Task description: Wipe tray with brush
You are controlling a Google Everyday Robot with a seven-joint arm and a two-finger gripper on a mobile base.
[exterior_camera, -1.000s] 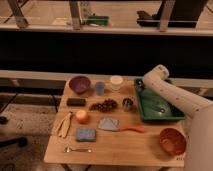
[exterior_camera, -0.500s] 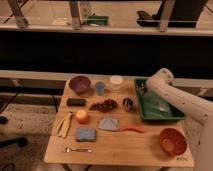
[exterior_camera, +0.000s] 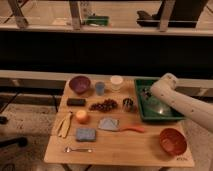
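Tray (exterior_camera: pixel 172 116) on your wooden table (exterior_camera: pixel 120 147), dim room; gripper (exterior_camera: pixel 146 93) inside its far end now, jaw state unclear; brush (exterior_camera: pixel 128 104) left of them.

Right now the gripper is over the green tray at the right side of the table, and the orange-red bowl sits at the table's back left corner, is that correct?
Not quite. The orange-red bowl sits at the table's front right corner, in front of the tray, as the camera view shows; the back left corner holds a purple bowl. The rest stands: the gripper is over the green tray at the right side.
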